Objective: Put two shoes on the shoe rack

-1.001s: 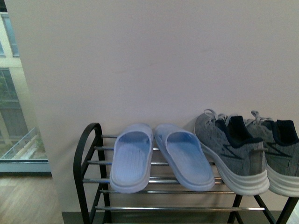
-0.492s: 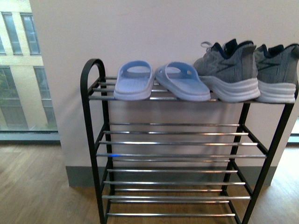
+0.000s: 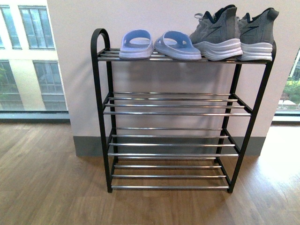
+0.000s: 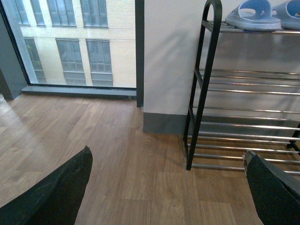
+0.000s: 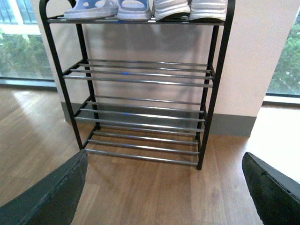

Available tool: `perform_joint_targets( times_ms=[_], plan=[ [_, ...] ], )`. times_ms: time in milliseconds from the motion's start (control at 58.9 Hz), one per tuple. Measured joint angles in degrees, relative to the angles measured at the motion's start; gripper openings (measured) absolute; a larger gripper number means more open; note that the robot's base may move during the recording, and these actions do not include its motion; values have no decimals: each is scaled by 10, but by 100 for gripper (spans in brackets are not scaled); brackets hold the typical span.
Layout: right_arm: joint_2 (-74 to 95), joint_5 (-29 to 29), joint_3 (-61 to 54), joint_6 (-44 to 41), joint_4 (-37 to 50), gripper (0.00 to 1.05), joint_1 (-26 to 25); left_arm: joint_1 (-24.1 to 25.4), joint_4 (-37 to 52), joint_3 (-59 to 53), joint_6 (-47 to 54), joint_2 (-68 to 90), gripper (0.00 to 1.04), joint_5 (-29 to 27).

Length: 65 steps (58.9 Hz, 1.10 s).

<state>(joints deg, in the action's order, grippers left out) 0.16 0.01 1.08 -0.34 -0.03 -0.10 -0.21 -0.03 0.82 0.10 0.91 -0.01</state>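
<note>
The black four-tier shoe rack point(image 3: 103, 117) stands against a white wall. On its top shelf sit two pale blue slides point(image 3: 137, 44) at the left and two grey sneakers point(image 3: 216, 33) with white soles at the right. The lower three shelves hold nothing. Neither arm shows in the front view. My left gripper point(image 4: 166, 187) is open over bare wood floor, short of the shoe rack point(image 4: 201, 93); the slides point(image 4: 253, 14) show at its top shelf. My right gripper point(image 5: 164, 187) is open above the floor before the shoe rack point(image 5: 213, 93), nothing between its fingers.
Wood plank floor point(image 3: 51, 187) spreads in front of the rack. A grey skirting point(image 3: 89, 146) runs along the wall base. Floor-to-ceiling windows point(image 3: 23, 56) flank the wall at the left and at the right point(image 3: 288, 89).
The front view has pulled back and dropped: from a close look at the top shelf to the whole rack with floor in front. The shoes have stayed on the top shelf.
</note>
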Motion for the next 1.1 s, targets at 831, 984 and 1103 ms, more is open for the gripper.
perform_joint_targets(
  times_ms=[831, 984, 1103],
  plan=[
    [0, 0, 0, 0, 0, 95, 0, 0, 0, 0, 0, 0, 95, 0],
    [0, 0, 0, 0, 0, 95, 0, 0, 0, 0, 0, 0, 95, 0],
    [0, 0, 0, 0, 0, 95, 0, 0, 0, 0, 0, 0, 95, 0]
  ],
)
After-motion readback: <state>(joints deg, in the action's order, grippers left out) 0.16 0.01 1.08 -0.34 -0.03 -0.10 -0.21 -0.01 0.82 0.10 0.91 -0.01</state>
